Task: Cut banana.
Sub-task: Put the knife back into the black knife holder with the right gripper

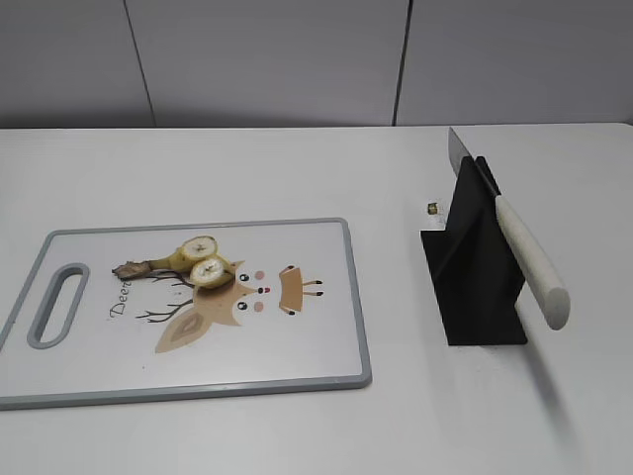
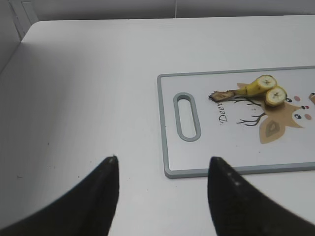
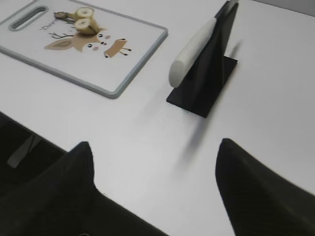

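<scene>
On the board (image 1: 297, 327), near its handle slot (image 1: 57, 304), lies the banana (image 1: 198, 259). It is only a short stem end, and it is already in two pieces with the pale cut faces turned up; the two pieces touch each other. So I judge the cutting as done, or almost done. The knife (image 1: 514, 237) rests in the black stand (image 1: 473, 277), well apart to the right of the board, with the white handle toward the camera and the blade pointing up and back. No gripper holds it. If anything is left, it is perhaps only to pull the arms away.

The exterior view shows no arm at all. The left wrist view shows the left gripper (image 2: 162, 169) with its fingers spread and nothing between them, above the bare table (image 2: 88, 88) beside the board's handle end. The right wrist view shows the right gripper (image 3: 155, 150), only part open and empty, in front of the stand. A small yellowish thing (image 1: 432, 209) lies behind the stand; it shows only in the exterior view and I cannot tell what it is.
</scene>
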